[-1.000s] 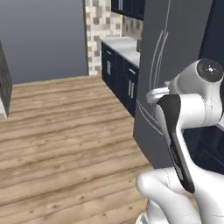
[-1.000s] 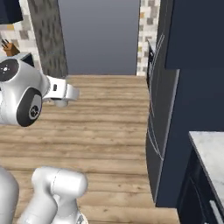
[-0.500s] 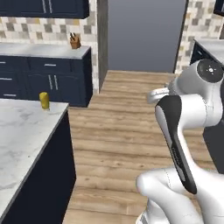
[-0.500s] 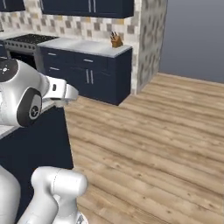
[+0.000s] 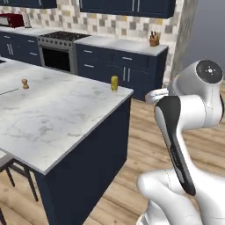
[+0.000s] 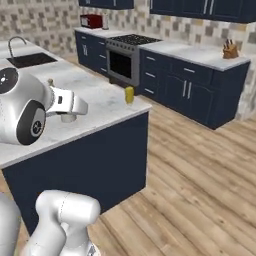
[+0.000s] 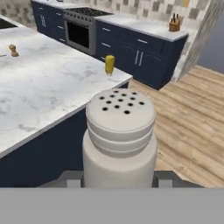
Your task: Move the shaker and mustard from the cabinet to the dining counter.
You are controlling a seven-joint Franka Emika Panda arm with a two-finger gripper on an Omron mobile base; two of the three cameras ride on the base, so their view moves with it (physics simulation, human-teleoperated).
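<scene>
The shaker [image 7: 119,140], a pale cylinder with a perforated cap, stands upright between my fingertips [image 7: 162,177] in the hand view. My gripper [image 7: 118,178] is shut on it, held in the air off the near corner of the dining counter [image 7: 48,87]. The yellow mustard [image 5: 114,83] stands upright on that marble top near a corner. The same mustard [image 6: 129,94] and dining counter [image 6: 100,102] appear in the right base view, with the black sink [image 6: 27,60] and faucet [image 6: 15,42] farther left. Navy upper cabinets [image 5: 127,6] hang along the back wall with doors shut.
A small brown mill [image 5: 25,83] stands on the island. Behind it run navy lower cabinets, a stove [image 5: 57,52], a knife block [image 5: 153,40] and a red toaster [image 6: 91,21]. A stool [image 5: 13,169] stands under the island's near edge. Wooden floor [image 6: 200,165] lies open to the right.
The whole picture has swung round with the base, from the fridge and hallway to the island and back worktop. The arm keeps the same pose over the base.
</scene>
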